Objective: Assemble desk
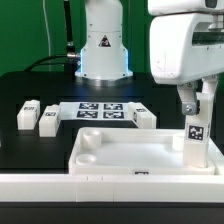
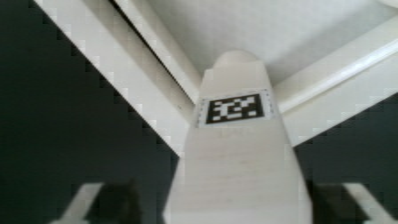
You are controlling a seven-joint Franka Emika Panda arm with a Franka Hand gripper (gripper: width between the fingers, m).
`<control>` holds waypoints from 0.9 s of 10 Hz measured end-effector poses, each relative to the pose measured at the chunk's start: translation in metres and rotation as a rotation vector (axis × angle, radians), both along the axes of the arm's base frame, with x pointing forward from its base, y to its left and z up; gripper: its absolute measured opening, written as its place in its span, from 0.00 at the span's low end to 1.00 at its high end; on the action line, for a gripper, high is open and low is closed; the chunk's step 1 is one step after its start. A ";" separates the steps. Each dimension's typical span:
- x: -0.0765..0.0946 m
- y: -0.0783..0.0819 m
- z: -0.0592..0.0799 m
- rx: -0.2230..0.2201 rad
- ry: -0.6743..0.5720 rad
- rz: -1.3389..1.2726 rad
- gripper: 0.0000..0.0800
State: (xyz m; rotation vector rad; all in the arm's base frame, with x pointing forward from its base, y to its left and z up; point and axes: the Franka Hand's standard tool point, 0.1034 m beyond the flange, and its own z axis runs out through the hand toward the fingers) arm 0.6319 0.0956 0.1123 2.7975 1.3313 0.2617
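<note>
The desk top (image 1: 120, 150) lies flat on the dark surface (image 1: 20, 150), just behind the white border wall (image 1: 60, 185). At its corner on the exterior view's right, 1 tagged leg (image 1: 195, 140) stands upright, with its upper end between the fingers (image 2: 89, 205), which are closing on 2 of its sides. Whether its lower end meets the socket cannot be told. Behind the top, the marker board (image 1: 100, 110) lies between 2 loose legs (image 1: 38, 118) and a third leg (image 1: 145, 117). The arm's white body (image 1: 185, 40) blocks the upper right.

Arm extended down, end effector (image 1: 192, 113) vertical, fingers (image 2: 89, 206) closing on leg (image 1: 194, 142).
</note>
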 end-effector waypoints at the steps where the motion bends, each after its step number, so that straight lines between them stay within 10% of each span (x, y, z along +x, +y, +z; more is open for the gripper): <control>1: 0.000 0.000 0.000 0.004 0.002 -0.016 0.37; 9: -0.002 -0.001 -0.002 0.087 0.039 -0.489 0.36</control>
